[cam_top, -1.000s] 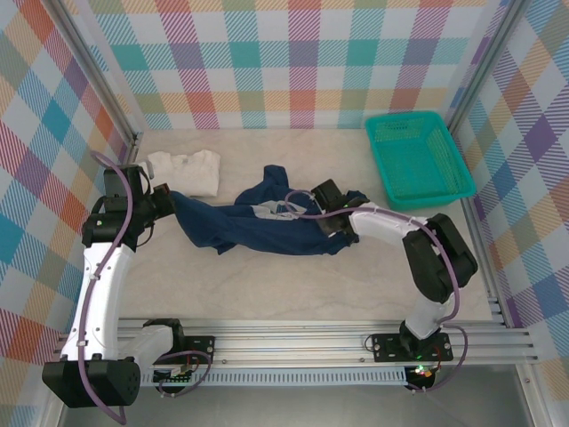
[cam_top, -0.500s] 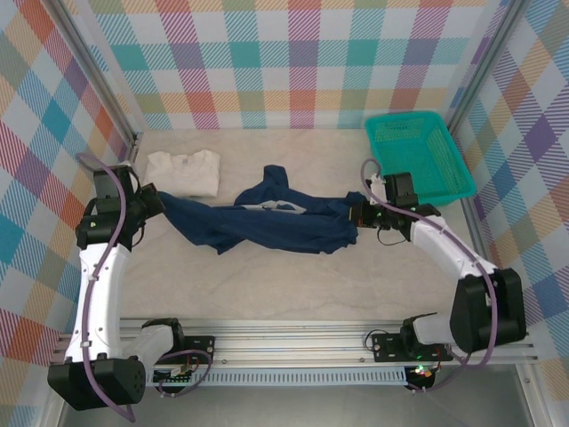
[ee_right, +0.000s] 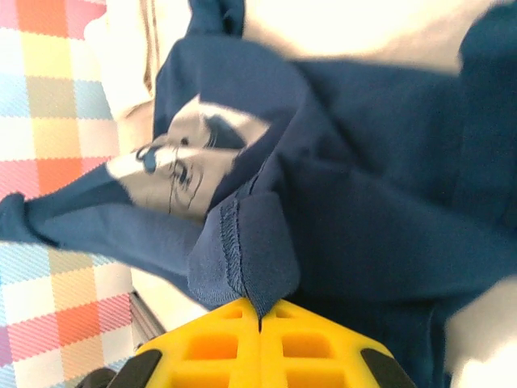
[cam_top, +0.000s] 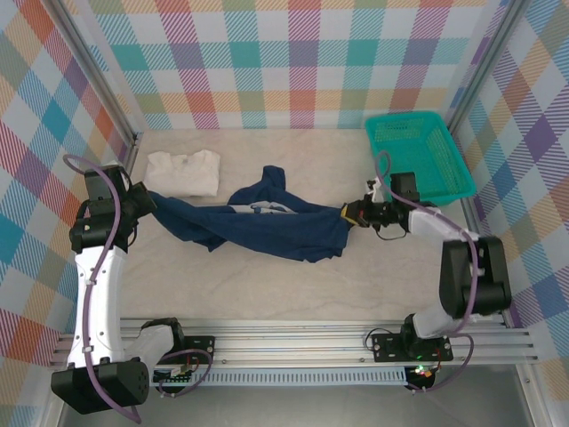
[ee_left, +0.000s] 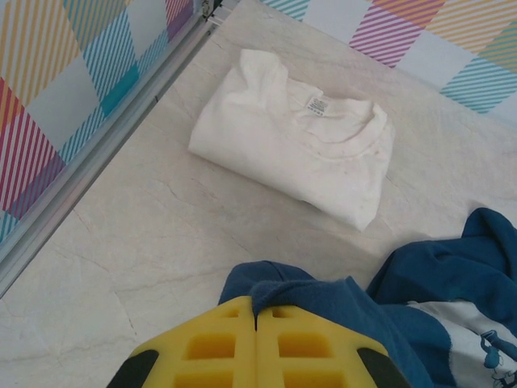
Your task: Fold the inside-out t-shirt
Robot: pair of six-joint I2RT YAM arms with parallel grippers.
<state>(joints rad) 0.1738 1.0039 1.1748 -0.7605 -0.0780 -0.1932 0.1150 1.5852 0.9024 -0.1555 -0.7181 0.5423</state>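
T-shirt (cam_top: 276, 229) now lies stretched across mid-frame on the desk (cam_top: 267, 294): in the last second the right fingers (ee_right: 214, 339) lifted their edge just beside the basket (cam_top: 404, 116), and the left fingers (ee_left: 214, 343) eased slightly left. Both pairs are clamped tight on navy hem, so I'd say it's being spread for the fold. Cloth is bunched and twisted, pale print patch showing, white shirt (cam_top: 184, 172) near its left end.

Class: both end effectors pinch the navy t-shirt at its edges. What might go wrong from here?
1. The left end effector pinches just a small fold of the t-shirt; it may slip out under more pull.
2. The right end effector grips a bunched hem, so the cloth may spread out twisted.
3. The white shirt lies close; spreading could disturb it.
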